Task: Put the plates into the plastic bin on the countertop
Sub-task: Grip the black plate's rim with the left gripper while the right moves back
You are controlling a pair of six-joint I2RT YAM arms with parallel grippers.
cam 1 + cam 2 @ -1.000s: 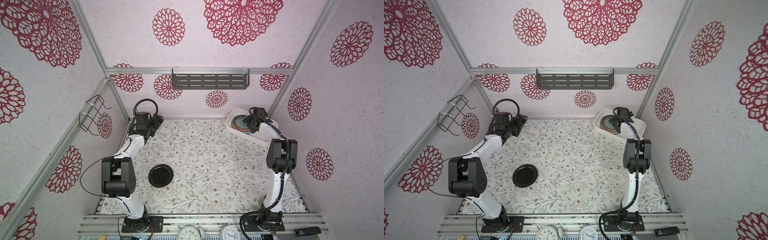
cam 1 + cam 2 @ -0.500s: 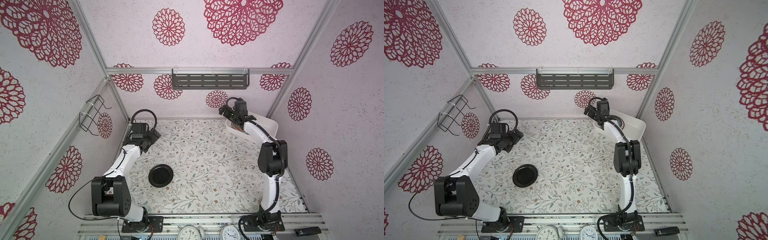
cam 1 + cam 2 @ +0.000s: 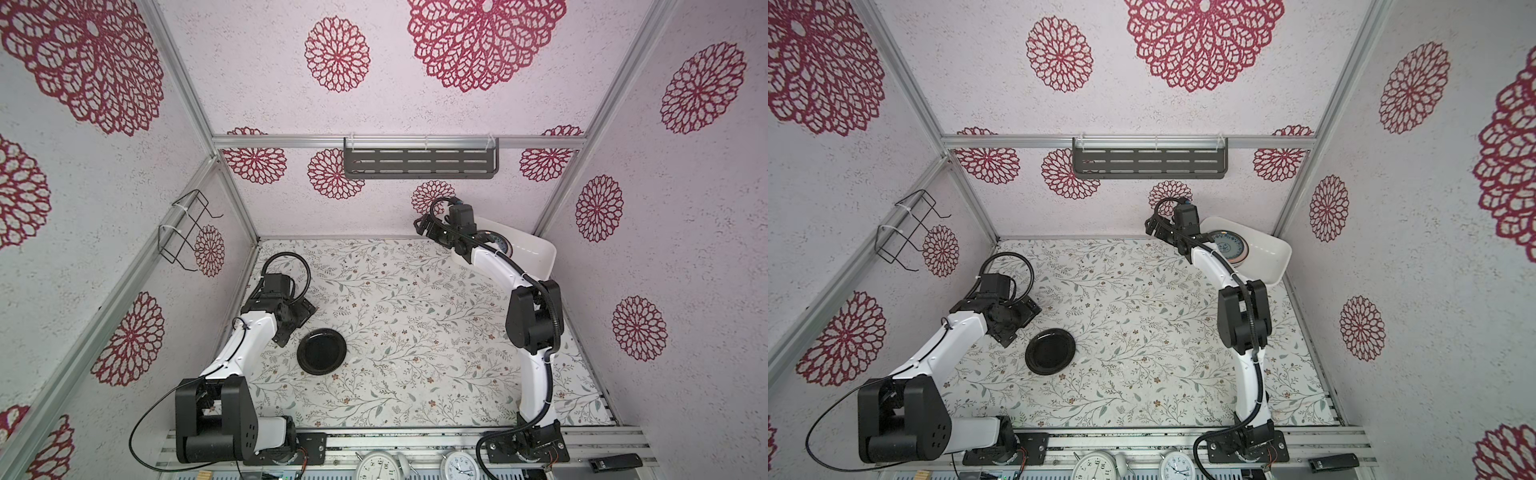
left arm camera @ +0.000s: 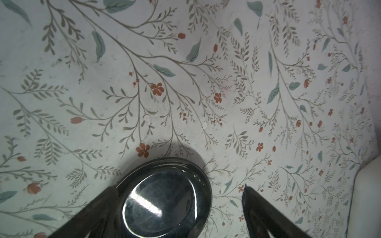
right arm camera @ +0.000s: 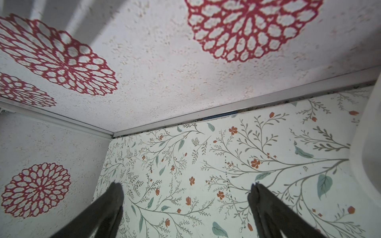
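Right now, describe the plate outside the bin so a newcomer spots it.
On the leafy-print countertop, left of centre, lies one black plate. It is plain, glossy and alone on the surface; the others are stacked in the white plastic bin at the far right corner, a teal patterned plate on top.

Grey slotted shelf [image 3: 419, 163] on back wall [image 3: 374, 208], black wire rack [image 3: 183, 230] on left wall [image 3: 104, 257], two clocks [image 3: 376, 466] in front.

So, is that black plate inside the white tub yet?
Out. The black plate lies flat on the countertop, well apart from the plastic bin.
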